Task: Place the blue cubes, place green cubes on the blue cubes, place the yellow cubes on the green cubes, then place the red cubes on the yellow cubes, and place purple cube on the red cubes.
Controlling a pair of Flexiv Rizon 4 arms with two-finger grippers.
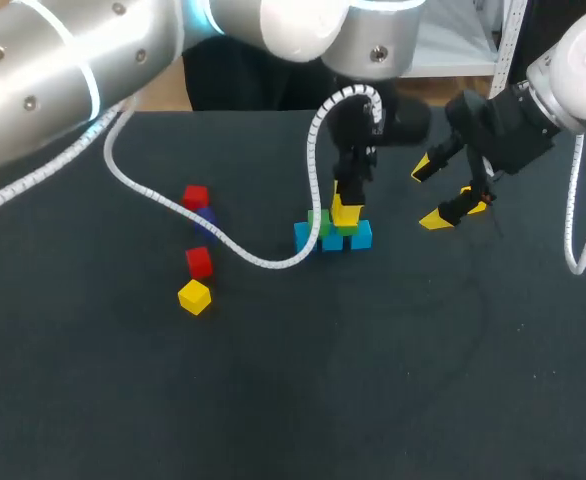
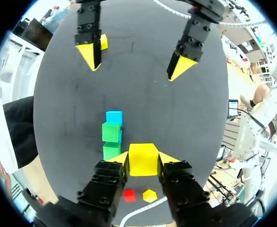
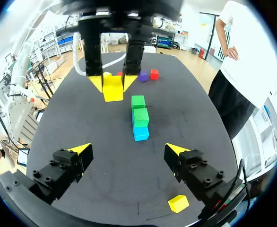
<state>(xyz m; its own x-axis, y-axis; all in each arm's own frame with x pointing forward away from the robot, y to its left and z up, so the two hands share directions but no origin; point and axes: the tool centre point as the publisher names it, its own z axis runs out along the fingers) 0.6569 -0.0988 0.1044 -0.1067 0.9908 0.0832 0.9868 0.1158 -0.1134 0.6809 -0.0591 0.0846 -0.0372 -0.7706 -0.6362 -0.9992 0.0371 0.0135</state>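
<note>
My left pincer [image 2: 143,159] grasps small yellow cube [image 1: 346,213], frame centre | my right pincer [image 1: 428,197] released, upper right.

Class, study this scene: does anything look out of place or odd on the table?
Yes: the white cable sags above the table, passing close by the purple cube and a red cube; it might drag them. One yellow cube also lies apart, near the right tool.

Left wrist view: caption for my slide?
Left gripper holds a yellow cube by the green cubes; right gripper open ahead.
</note>
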